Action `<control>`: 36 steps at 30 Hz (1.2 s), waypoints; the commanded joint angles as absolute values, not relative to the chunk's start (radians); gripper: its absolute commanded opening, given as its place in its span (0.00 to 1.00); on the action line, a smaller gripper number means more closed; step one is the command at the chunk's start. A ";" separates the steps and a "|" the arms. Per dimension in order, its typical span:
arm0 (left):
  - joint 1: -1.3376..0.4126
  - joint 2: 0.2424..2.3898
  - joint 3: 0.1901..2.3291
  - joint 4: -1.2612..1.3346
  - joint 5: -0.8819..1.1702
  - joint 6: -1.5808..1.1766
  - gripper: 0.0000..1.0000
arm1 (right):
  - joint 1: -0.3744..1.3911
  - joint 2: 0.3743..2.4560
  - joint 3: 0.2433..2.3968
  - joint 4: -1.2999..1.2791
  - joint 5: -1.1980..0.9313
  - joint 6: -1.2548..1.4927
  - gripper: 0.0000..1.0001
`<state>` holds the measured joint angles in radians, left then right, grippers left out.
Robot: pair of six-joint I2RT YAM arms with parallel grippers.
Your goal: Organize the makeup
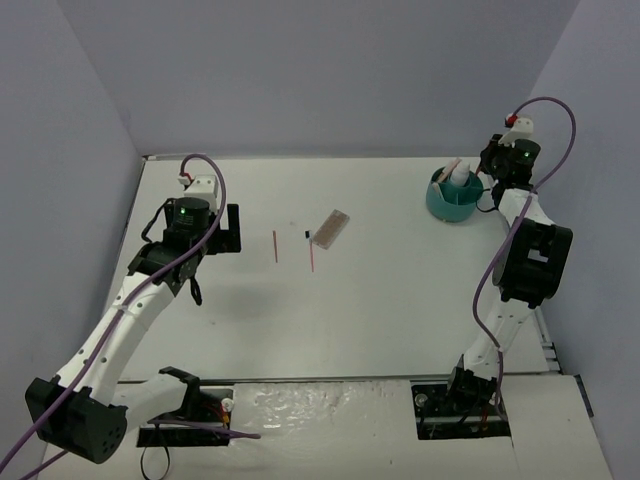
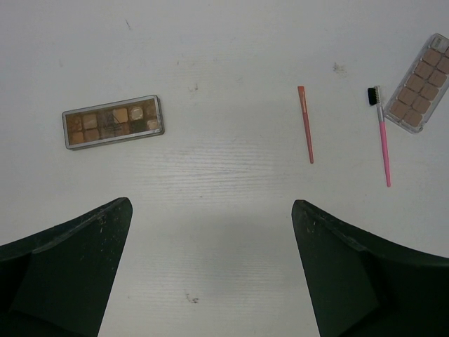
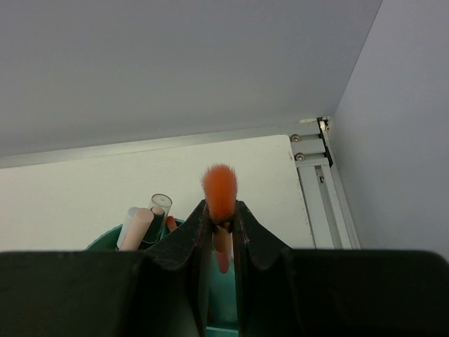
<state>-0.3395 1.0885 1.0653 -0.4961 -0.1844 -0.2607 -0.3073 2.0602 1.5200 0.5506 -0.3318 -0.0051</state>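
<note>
The makeup lies partly on the table and partly in a teal tub [image 1: 440, 205]. In the left wrist view I see a dark-framed brown palette [image 2: 112, 121], an orange stick [image 2: 306, 124], a pink brow brush [image 2: 384, 140] and a pink-cased palette [image 2: 419, 84]. My left gripper [image 2: 210, 203] hangs open above bare table in front of them, holding nothing. From above, the pink-cased palette [image 1: 330, 227], orange stick [image 1: 275, 246] and pink brush [image 1: 311, 255] lie right of the left gripper [image 1: 228, 230]. My right gripper [image 3: 219, 207] is shut on an orange-bristled brush [image 3: 220, 189], held bristles up over the tub [image 3: 228, 295].
The tub holds a white bottle [image 1: 459, 180] and several upright sticks and tubes [image 3: 144, 221]. It stands at the table's far right, close to the side wall and a metal rail [image 3: 319, 196]. The back wall runs just behind it.
</note>
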 commanded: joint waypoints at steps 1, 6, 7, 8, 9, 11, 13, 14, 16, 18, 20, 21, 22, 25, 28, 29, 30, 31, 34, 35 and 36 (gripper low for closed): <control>-0.331 1.092 1.084 -0.451 -0.195 -0.244 0.97 | -0.313 2.018 1.521 0.620 -0.357 -0.020 0.00; -0.331 1.086 1.083 -0.453 -0.193 -0.244 0.97 | -0.312 2.017 1.520 0.591 -0.357 -0.018 0.07; -0.331 1.085 1.083 -0.453 -0.193 -0.244 0.97 | -0.313 2.017 1.520 0.586 -0.357 -0.018 0.11; -0.331 1.085 1.083 -0.453 -0.194 -0.245 0.97 | -0.312 2.015 1.519 0.584 -0.357 -0.017 0.14; -0.331 1.085 1.083 -0.453 -0.195 -0.247 0.97 | -0.312 2.013 1.519 0.582 -0.357 -0.016 0.17; -0.331 1.085 1.085 -0.453 -0.193 -0.245 0.97 | -0.311 2.012 1.519 0.576 -0.354 -0.012 0.20; -0.331 1.084 1.085 -0.453 -0.193 -0.245 0.97 | -0.310 2.009 1.516 0.571 -0.356 -0.011 0.21; -0.331 1.083 1.085 -0.454 -0.193 -0.245 0.97 | -0.310 2.007 1.514 0.568 -0.357 -0.009 0.21; -0.331 1.081 1.084 -0.455 -0.193 -0.246 0.97 | -0.310 2.004 1.510 0.568 -0.357 -0.009 0.21; -0.331 1.078 1.083 -0.455 -0.193 -0.247 0.97 | -0.311 1.999 1.505 0.567 -0.356 -0.009 0.21; -0.330 1.077 1.083 -0.456 -0.191 -0.246 0.97 | -0.310 1.992 1.502 0.562 -0.358 -0.005 0.21; -0.331 1.076 1.083 -0.456 -0.189 -0.247 0.97 | -0.310 1.984 1.495 0.566 -0.359 -0.002 0.22; -0.331 1.075 1.084 -0.456 -0.188 -0.247 0.97 | -0.310 1.973 1.490 0.569 -0.359 -0.001 0.23; -0.331 1.077 1.085 -0.456 -0.179 -0.253 0.97 | -0.308 1.928 1.479 0.570 -0.360 0.032 0.31; -0.331 1.086 1.087 -0.453 -0.162 -0.265 0.97 | -0.305 1.862 1.474 0.533 -0.335 0.050 0.46; -0.330 1.097 1.092 -0.458 -0.156 -0.274 0.97 | -0.305 1.831 1.464 0.519 -0.319 0.063 0.53; -0.330 1.108 1.098 -0.464 -0.151 -0.284 0.97 | -0.306 1.800 1.453 0.504 -0.301 0.078 0.59; -0.330 1.122 1.108 -0.478 -0.143 -0.294 0.97 | -0.307 1.767 1.435 0.490 -0.269 0.099 0.63; -0.329 1.179 1.150 -0.509 -0.107 -0.333 0.97 | -0.315 1.648 1.381 0.421 -0.189 0.178 0.77; -0.329 1.200 1.168 -0.523 -0.096 -0.343 0.97 | -0.317 1.600 1.360 0.397 -0.175 0.206 0.81; -0.330 1.218 1.183 -0.537 -0.085 -0.353 0.97 | -0.318 1.550 1.342 0.375 -0.166 0.225 0.84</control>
